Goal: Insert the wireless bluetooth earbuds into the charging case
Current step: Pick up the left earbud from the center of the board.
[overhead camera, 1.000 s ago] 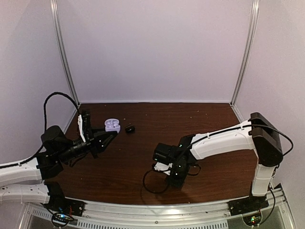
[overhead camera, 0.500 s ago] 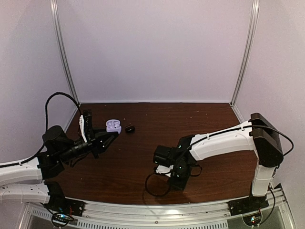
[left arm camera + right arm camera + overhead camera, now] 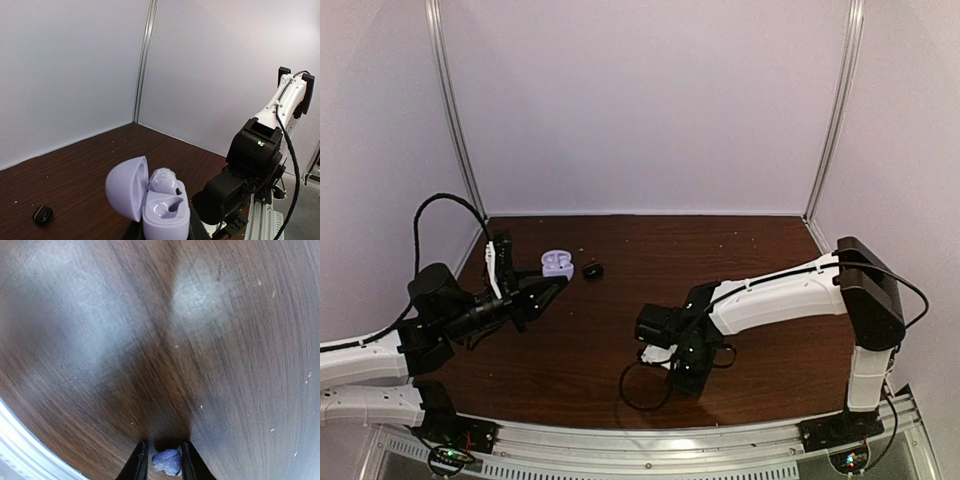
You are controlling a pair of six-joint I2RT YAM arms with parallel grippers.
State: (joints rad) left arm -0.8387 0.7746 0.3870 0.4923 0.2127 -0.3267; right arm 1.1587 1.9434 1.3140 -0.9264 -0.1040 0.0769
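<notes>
The left gripper [image 3: 552, 286] is clamped on the open lavender plastic charging case [image 3: 161, 202]. Only the right wrist view shows the right gripper [image 3: 164, 447] about to pinch a small pale lilac earbud [image 3: 167, 462] on the dark wooden table [image 3: 740, 260]. A small black object [image 3: 592, 269] lies on the table beyond the case.

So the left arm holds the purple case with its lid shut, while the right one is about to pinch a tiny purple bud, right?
Not quite. The purple case has its lid open, not shut; the left wrist view shows it. The left gripper does hold it, and the right gripper is about to pinch a tiny purple bud.
</notes>
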